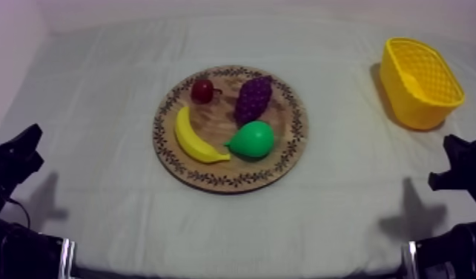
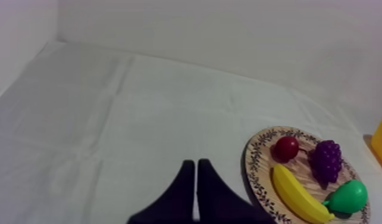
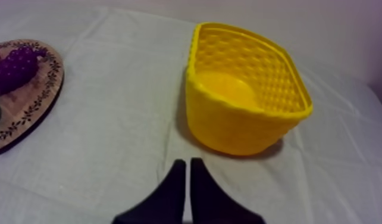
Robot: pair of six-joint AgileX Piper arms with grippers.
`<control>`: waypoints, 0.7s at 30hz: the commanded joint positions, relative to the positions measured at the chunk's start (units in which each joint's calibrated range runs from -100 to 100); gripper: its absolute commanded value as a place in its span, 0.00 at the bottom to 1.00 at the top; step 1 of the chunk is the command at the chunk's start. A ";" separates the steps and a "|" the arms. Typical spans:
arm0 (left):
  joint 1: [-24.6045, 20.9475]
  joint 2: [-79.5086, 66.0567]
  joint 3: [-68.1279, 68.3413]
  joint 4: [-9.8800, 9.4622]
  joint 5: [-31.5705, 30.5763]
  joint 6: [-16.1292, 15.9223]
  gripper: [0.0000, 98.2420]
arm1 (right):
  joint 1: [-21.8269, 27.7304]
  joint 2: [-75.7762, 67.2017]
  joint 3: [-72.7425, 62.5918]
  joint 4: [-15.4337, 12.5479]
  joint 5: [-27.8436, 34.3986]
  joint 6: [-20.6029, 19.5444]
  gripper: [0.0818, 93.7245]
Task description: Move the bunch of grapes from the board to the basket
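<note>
The round wooden board (image 1: 233, 180) is light brown, with a ring of dark leafy sprigs printed round its rim. Of the toy fruit, the knobbly bunch of grapes (image 1: 253, 98) is dark purple, the small red fruit (image 1: 202, 90) is deep red with a dark stem, the curved banana (image 1: 194, 139) is yellow and the plump pear (image 1: 253, 140) is bright green. The plastic basket (image 1: 404, 104) is a strong yellow with a woven lattice pattern on its walls, the table (image 1: 100, 148) wears a plain grey-white cloth, and the two-fingered left hand (image 2: 196, 164) and right hand (image 3: 186, 162) are both black.

dim, soft, purplish light, the yellow basket (image 1: 422, 74) throwing a dark shadow beside it onto the cloth (image 1: 100, 148).
</note>
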 commanded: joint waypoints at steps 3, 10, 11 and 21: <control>-0.02 0.00 -0.02 0.01 0.01 0.00 0.00 | 0.02 0.00 0.00 0.03 0.00 -0.01 0.00; -0.02 0.00 -0.02 0.01 0.01 0.00 0.00 | 0.02 0.00 0.00 0.03 0.00 -0.01 0.00; -0.02 0.00 -0.02 0.01 0.01 0.00 0.00 | 0.02 0.00 0.00 0.03 0.00 -0.01 0.00; -0.02 0.00 -0.02 0.01 0.01 0.00 0.00 | 0.02 0.00 0.00 0.03 0.00 -0.52 0.00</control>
